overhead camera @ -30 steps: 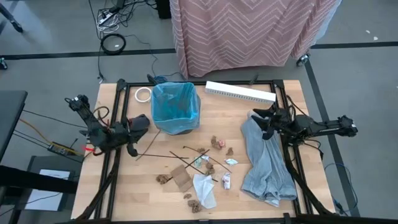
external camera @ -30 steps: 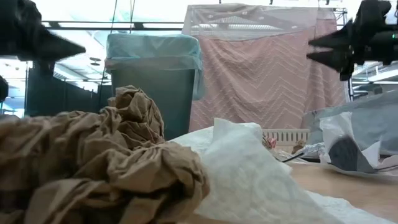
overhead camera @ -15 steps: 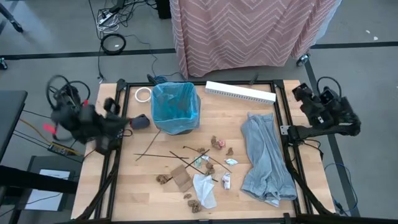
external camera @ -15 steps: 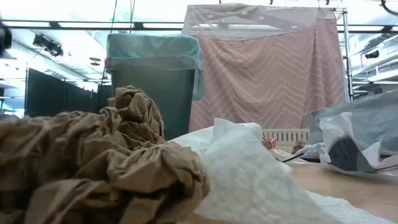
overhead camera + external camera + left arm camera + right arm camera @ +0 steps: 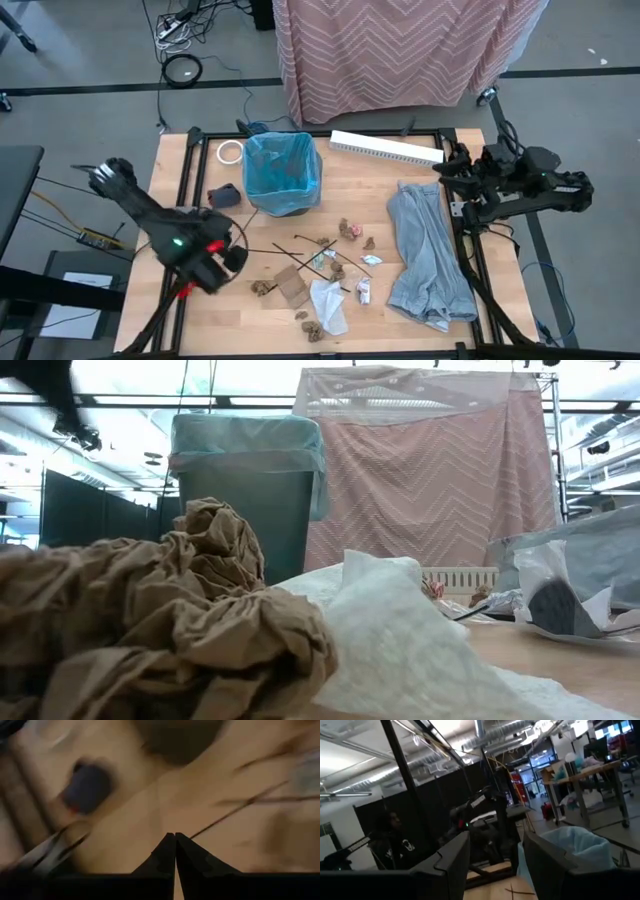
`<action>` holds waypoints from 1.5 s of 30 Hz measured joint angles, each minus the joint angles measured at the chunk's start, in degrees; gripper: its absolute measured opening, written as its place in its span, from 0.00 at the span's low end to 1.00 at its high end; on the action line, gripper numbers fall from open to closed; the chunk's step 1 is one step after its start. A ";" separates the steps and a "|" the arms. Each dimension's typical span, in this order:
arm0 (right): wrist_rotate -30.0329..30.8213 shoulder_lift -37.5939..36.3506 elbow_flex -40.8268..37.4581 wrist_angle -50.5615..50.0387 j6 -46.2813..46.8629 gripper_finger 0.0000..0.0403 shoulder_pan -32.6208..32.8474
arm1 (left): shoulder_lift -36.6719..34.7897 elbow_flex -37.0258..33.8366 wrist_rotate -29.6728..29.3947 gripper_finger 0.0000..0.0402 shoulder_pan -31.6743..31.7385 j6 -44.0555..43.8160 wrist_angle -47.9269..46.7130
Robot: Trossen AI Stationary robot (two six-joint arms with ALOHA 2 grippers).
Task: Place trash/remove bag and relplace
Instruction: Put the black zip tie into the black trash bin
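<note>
No readable writing shows anywhere. The left gripper (image 5: 232,258) hangs low over the table's near-left part, fingers (image 5: 162,857) pressed together and empty; the trash (image 5: 318,270) lies scattered just beyond its tips. The right gripper (image 5: 447,172) hovers at the far-right edge, fingers (image 5: 452,862) apart, holding nothing, pointing toward the bin (image 5: 282,172).

Seen from above, the left arm reaches in from the table's (image 5: 400,175) left edge, elbow in view, its left gripper (image 5: 232,258) hanging over the wooden top near the front-left part; in the wrist view its two dark fingers (image 5: 165,857) are pressed together, holding nothing. The right arm folds at the table's right edge, the right gripper (image 5: 447,172) pointing inward, fingers (image 5: 451,857) parted and empty.
</note>
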 joint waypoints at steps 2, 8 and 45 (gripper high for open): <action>-0.04 -0.10 0.00 0.19 -0.02 0.44 0.00 | 1.14 -1.21 4.36 0.05 1.64 -0.13 0.54; -0.32 -0.57 0.02 0.30 0.71 0.44 0.00 | -1.42 -8.34 7.42 0.08 6.82 8.53 21.37; -7.17 -0.44 0.11 3.43 8.92 0.44 0.00 | -6.36 -37.65 22.68 0.47 28.33 20.69 49.70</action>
